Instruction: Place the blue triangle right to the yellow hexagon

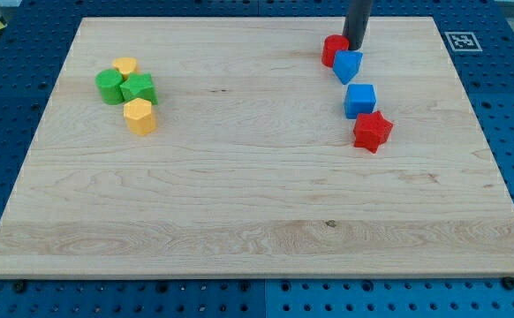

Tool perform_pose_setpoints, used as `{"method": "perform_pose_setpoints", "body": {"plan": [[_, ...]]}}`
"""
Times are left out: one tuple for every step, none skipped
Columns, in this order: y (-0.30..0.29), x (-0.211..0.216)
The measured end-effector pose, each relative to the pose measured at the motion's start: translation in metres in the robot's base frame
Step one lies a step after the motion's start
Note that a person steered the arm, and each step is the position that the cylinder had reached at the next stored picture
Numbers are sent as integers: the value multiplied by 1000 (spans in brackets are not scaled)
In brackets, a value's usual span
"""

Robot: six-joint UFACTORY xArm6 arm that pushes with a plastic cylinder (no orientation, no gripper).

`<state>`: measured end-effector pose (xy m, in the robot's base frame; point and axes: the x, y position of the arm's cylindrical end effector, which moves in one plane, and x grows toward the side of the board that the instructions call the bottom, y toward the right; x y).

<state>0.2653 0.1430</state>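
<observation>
Contact is what we must judge first: our tip (355, 47) stands at the top edge of the blue triangle (348, 65), touching it or nearly so, with a red block (333, 49) just to the triangle's upper left. We have no gripper here, only the bare rod, so nothing is open or closed and nothing is held; the tip can only push.

From the triangle, the yellow hexagon (139, 116) lies far to the view's left and a little lower, well apart across the bare wooden board (257, 221). Near the hexagon we see two green blocks (109, 87) (138, 87) and a smaller yellow block (125, 66). Below the triangle a blue cube (360, 100) is near, and a red star (373, 131) lies beyond it.

In our judgement, pushing from the top would drive the triangle down into the blue cube. We should rather go around to the triangle's right side and push leftward and slightly down. A triangle turns easily under the rod, so we should press at the middle of its side and correct often. We should stop when the triangle is just right of the hexagon, without disturbing the green blocks.
</observation>
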Motion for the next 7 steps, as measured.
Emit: {"method": "perform_pose_setpoints", "body": {"plan": [[1, 3], [13, 21], [10, 35], [1, 37], [-7, 39], [-10, 55], [-10, 76]]}}
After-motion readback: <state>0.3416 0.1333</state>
